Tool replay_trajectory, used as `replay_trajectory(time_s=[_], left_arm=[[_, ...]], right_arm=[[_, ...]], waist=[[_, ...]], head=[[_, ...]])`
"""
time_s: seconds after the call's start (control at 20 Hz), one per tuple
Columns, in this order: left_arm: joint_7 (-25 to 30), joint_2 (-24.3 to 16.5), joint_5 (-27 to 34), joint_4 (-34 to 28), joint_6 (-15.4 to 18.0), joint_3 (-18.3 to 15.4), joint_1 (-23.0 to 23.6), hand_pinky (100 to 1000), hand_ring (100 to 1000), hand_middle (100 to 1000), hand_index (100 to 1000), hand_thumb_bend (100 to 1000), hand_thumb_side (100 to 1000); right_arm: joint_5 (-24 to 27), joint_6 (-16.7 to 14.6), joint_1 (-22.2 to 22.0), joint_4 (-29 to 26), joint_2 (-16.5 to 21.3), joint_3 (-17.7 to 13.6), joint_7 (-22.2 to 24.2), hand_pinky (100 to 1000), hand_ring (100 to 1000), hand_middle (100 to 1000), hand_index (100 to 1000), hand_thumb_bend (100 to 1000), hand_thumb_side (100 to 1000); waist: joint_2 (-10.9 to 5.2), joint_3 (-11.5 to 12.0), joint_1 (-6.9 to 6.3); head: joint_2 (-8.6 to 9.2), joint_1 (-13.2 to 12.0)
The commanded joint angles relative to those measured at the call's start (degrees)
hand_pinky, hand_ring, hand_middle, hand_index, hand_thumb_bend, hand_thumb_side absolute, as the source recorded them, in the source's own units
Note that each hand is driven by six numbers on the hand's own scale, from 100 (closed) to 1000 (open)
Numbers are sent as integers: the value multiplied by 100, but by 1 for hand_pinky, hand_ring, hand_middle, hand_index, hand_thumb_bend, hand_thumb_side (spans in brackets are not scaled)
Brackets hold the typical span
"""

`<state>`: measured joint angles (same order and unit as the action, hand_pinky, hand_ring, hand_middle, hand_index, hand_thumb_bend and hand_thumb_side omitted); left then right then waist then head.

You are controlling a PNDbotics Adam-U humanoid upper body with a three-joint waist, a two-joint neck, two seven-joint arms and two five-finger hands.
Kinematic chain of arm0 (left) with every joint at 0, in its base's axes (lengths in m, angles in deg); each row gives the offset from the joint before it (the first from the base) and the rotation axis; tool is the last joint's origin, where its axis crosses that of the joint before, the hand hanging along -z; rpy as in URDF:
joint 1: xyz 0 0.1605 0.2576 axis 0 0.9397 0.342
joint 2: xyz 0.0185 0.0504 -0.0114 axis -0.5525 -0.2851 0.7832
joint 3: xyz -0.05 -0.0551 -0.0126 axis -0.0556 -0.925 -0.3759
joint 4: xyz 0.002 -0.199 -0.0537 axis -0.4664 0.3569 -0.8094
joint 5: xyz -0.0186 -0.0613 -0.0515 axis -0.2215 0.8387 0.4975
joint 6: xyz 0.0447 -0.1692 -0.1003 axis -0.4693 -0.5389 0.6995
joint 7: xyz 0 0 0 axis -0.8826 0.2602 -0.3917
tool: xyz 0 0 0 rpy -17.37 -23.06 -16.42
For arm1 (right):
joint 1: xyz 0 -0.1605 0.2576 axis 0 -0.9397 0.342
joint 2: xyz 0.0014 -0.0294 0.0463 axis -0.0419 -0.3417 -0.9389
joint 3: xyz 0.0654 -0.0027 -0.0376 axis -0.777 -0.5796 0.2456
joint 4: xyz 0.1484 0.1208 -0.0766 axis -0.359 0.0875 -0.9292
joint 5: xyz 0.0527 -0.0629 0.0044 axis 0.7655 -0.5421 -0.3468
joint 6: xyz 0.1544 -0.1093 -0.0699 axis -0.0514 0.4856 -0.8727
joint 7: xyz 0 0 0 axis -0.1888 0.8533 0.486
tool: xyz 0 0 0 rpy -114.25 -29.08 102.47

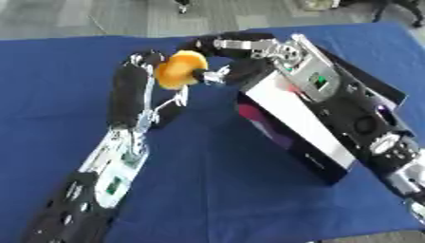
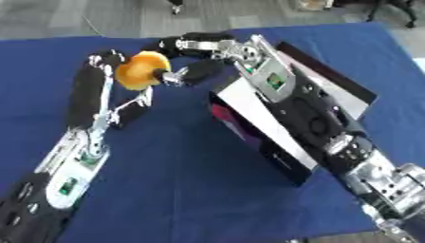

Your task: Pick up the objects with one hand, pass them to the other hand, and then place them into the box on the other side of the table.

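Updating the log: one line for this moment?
phase: handover | orange object: between both hands | left hand: on object | right hand: on object | box: right side

Setting. A worktop (image 1: 207, 190) covered by a deep blue cloth (image 2: 182, 190) fills most of the view and lies askew, its far edge running across the upper part. Beyond that edge lies a grey floor (image 1: 99, 16) marked with faint paler streaks. Dark, indistinct shapes stand on the floor at the upper edge. Lighting is even and diffuse, casting only soft shadows on the cloth.
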<state>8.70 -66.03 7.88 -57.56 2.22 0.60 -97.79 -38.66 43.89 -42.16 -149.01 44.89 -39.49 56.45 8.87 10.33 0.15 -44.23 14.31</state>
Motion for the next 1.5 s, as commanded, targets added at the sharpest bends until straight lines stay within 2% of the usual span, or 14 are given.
replay_trajectory(time_s=[0.05,0.25,0.4,0.55,0.75,0.85,0.9,1.05,1.25,1.3,1.35,1.4,1.45,1.5], left_arm=[[-37,57,-46,-83,50,12,-132,724,652,439,565,100,114],[-123,60,-48,-172,106,41,-151,723,651,439,565,100,119],[-147,71,-47,-202,142,69,-159,723,652,439,565,100,124],[-178,92,-37,-213,194,90,-161,724,652,439,566,100,133],[-222,121,-4,-219,285,115,-168,726,654,445,572,100,136],[-229,134,11,-211,316,126,-170,727,654,446,574,100,132],[-230,138,17,-203,326,129,-169,727,655,449,577,100,115],[-223,148,34,-151,321,132,-152,731,662,461,593,100,100],[-188,157,33,-104,300,136,-147,735,667,471,606,100,100],[-189,159,18,-103,288,135,-148,738,672,477,612,120,100],[-184,158,-3,-101,275,137,-148,744,682,491,628,228,100],[-166,156,-34,-95,261,143,-148,751,691,504,643,300,100],[-130,152,-76,-81,241,148,-146,770,726,549,685,439,100],[-81,152,-125,-63,219,152,-143,784,748,580,716,520,100]], right_arm=[[-62,14,136,-20,37,-28,10,1000,1000,1000,1000,100,607],[-95,23,134,9,23,-26,13,1000,1000,1000,1000,100,593],[-33,51,142,17,12,-28,-6,1000,1000,992,1000,100,528],[53,153,135,33,4,-28,-45,1000,1000,897,991,100,392],[247,376,131,73,-18,-33,-115,1000,1000,767,875,100,265],[413,505,133,83,-32,-35,-148,1000,1000,732,842,100,264],[512,568,132,83,-36,-34,-164,1000,999,700,817,100,300],[803,708,128,46,-29,-21,-178,1000,986,649,772,100,330],[1041,839,119,-11,-14,2,-108,1000,973,598,738,100,321],[1080,856,117,-30,-10,10,-66,1000,970,592,732,100,300],[1109,867,115,-50,-6,12,-25,1000,967,585,725,100,273],[1131,876,113,-67,-1,11,12,1000,966,583,722,100,259],[1149,882,111,-84,3,7,45,1000,964,580,718,100,232],[1166,883,110,-99,8,2,78,1000,964,579,716,100,219]], waist=[[16,14,78],[21,22,76],[22,27,78],[23,29,82],[30,30,82],[34,32,80],[36,32,80],[37,28,80],[36,22,77],[36,20,77],[37,17,77],[37,14,75],[37,11,74],[36,9,72]], head=[[15,34],[12,80],[20,91],[23,93],[14,107],[12,112],[12,113],[12,108],[13,102],[12,102],[12,100],[12,96],[12,91],[12,87]])
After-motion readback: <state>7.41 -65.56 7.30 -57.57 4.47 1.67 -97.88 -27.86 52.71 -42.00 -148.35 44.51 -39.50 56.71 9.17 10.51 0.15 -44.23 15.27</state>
